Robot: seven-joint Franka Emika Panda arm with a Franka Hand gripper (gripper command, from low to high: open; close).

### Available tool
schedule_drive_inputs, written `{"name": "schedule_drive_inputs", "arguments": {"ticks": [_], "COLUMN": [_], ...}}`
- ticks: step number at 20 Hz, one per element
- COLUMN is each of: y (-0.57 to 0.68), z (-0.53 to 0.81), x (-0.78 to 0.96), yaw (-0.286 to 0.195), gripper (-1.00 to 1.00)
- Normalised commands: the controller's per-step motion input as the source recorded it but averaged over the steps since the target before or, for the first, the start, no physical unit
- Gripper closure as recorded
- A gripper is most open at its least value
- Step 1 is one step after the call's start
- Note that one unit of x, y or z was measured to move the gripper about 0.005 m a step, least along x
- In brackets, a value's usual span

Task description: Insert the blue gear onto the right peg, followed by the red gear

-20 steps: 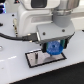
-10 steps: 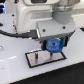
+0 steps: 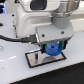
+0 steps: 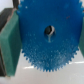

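The blue gear (image 3: 53, 50) hangs flat just above the black-rimmed plate (image 3: 34, 61), held in my gripper (image 3: 52, 46), which is shut on its rim. In the wrist view the blue gear (image 4: 47, 50) fills most of the picture, toothed edge showing, with green finger pads (image 4: 9, 42) pressed against its sides. Something small and dark shows inside the gear's centre hole (image 4: 49, 31); I cannot tell if it is the right peg. In the exterior view one peg shows on the left of the plate; the other is hidden behind the gear and gripper. The red gear is out of view.
The plate has a black rim and lies on a white table (image 3: 15, 70). A black cable (image 3: 10, 37) runs along the exterior view's left, and the arm's white body (image 3: 35, 17) fills the upper part.
The gripper has come down a little with the blue gear, closer to the black-rimmed plate. Its grip has not changed.
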Motion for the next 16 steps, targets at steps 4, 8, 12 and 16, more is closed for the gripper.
{"name": "schedule_drive_inputs", "arguments": {"ticks": [4,8,12,16], "y": [0.0,0.0,0.15,0.16], "z": [-0.05,-0.27,-0.28,-0.32], "x": [0.21,0.25,0.25,0.17], "yaw": [0.0,0.0,0.0,0.0], "gripper": [1.0,1.0,1.0,1.0]}}
